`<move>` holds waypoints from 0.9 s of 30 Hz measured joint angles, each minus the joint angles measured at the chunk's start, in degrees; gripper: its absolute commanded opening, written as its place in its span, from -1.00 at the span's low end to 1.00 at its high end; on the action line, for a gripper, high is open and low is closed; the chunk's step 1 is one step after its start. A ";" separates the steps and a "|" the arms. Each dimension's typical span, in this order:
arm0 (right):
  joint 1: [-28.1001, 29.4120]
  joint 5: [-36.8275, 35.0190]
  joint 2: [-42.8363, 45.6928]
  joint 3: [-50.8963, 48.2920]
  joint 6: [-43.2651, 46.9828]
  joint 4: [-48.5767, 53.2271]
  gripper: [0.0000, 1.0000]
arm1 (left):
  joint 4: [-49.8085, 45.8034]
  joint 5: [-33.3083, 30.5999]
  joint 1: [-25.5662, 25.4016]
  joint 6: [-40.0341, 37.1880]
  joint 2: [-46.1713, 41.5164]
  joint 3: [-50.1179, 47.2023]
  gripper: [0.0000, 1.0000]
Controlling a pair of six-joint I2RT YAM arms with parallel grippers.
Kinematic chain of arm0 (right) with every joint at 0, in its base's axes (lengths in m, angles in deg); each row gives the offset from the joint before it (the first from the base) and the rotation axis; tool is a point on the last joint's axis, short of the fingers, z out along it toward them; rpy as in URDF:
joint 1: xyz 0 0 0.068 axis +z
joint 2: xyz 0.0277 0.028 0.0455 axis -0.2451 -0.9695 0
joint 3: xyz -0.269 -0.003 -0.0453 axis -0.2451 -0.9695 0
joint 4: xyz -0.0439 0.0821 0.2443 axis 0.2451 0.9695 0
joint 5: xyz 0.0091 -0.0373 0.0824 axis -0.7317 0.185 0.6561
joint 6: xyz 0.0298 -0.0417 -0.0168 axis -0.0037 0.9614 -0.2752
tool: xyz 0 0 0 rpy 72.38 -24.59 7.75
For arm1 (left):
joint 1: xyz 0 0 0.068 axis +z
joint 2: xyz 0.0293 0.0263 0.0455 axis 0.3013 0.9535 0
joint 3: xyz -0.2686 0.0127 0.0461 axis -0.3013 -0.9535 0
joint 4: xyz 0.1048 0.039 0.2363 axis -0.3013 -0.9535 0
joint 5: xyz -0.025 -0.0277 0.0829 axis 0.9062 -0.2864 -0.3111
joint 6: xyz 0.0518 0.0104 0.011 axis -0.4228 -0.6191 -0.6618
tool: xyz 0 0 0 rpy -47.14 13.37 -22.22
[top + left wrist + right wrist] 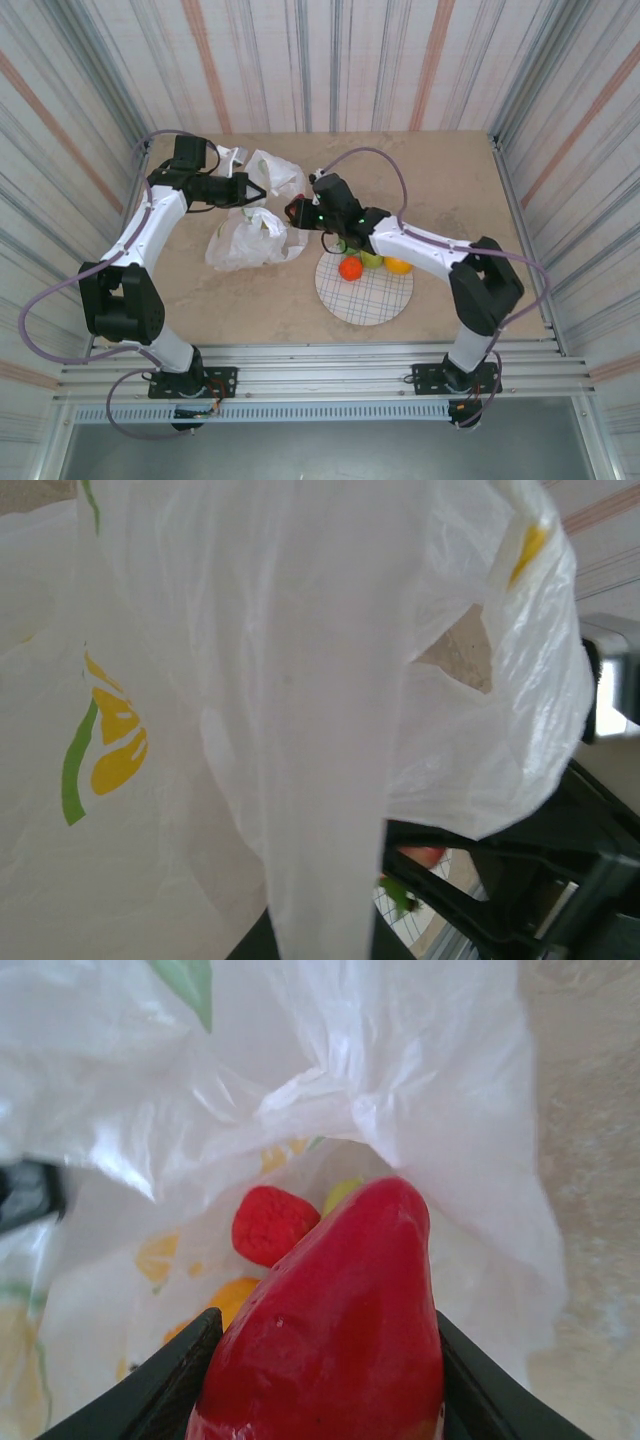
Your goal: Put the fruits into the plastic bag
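The white plastic bag [250, 235] printed with citrus slices lies left of centre, one part of it lifted. My left gripper [250, 187] is shut on a strip of the plastic bag [320, 900] and holds it up. My right gripper [295, 212] is at the bag's mouth, shut on a glossy red fruit [340, 1330]. Inside the bag lie a strawberry [270, 1223], an orange fruit [235, 1300] and a bit of green fruit [345, 1192]. On the plate sit an orange-red fruit [350, 268], a green fruit [372, 260] and an orange [398, 265].
The round white grid-lined plate [365, 298] lies right of the bag, close under my right forearm. Striped walls close in the table on three sides. A metal rail [320, 360] runs along the near edge.
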 measured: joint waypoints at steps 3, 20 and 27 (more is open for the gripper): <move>0.68 -0.04 -4.26 2.69 -3.65 -1.36 -0.16 | 0.00 0.00 0.00 0.00 0.00 0.00 -1.00; 3.74 3.69 -19.74 14.38 -16.98 -5.22 0.12 | 0.02 0.15 -0.11 0.22 0.00 0.00 -1.00; 3.74 7.43 -20.15 14.45 -17.09 -6.99 0.38 | 0.02 0.17 -0.11 0.22 0.00 0.00 -1.00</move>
